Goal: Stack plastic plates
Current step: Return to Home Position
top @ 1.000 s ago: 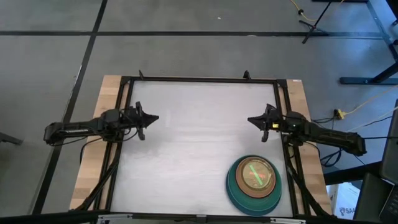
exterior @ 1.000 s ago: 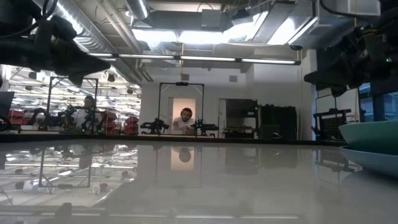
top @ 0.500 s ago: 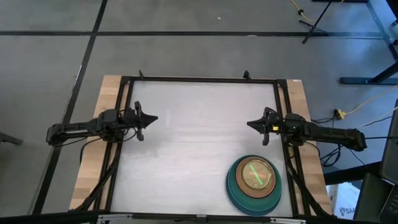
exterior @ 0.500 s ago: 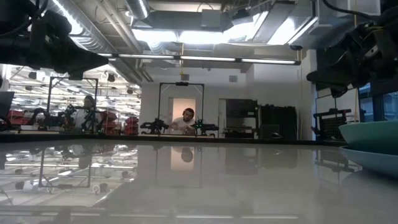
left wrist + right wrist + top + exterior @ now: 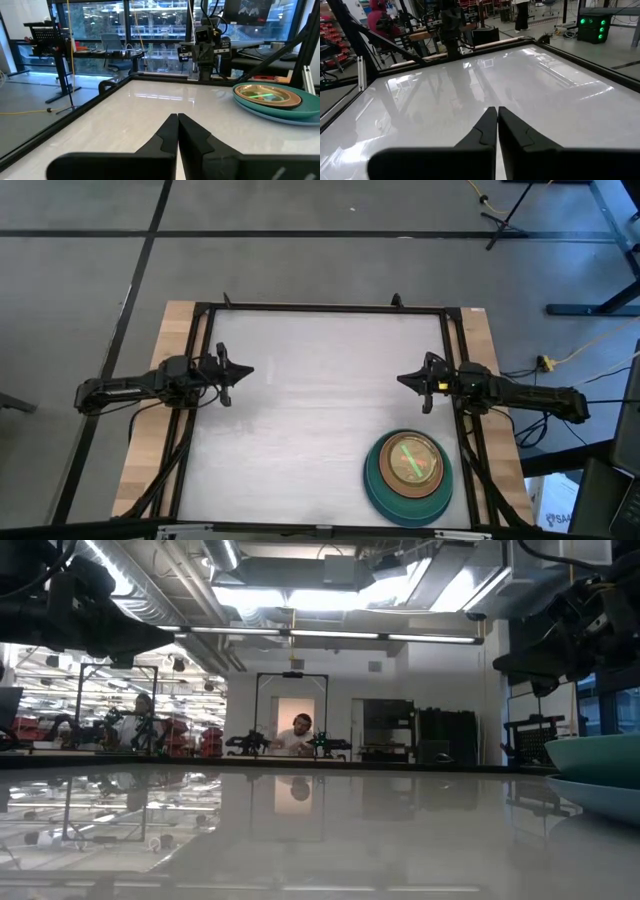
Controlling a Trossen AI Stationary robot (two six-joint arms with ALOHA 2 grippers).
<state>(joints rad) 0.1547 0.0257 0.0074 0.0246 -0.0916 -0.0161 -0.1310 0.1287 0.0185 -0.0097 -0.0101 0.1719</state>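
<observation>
A stack of plates (image 5: 408, 475) sits on the table near its front right: a slate-blue one at the bottom, teal on it, then a terracotta-orange plate with a neon-green stripe in its middle. The stack also shows in the left wrist view (image 5: 270, 97) and at the low view's right edge (image 5: 600, 775). My left gripper (image 5: 247, 369) hangs shut and empty at the table's left side. My right gripper (image 5: 402, 378) hangs shut and empty at the right side, farther from the front edge than the stack. Black and pink plates are not in view.
A black frame (image 5: 320, 308) runs along the white tabletop's far and side edges. Bare tabletop (image 5: 300, 430) lies between the two grippers and left of the stack. People sit and stand in the room beyond the table (image 5: 297, 730).
My right gripper has drawn slightly toward the table's front edge and settled; my left arm has shifted a little as well. The plates have stayed where they were.
</observation>
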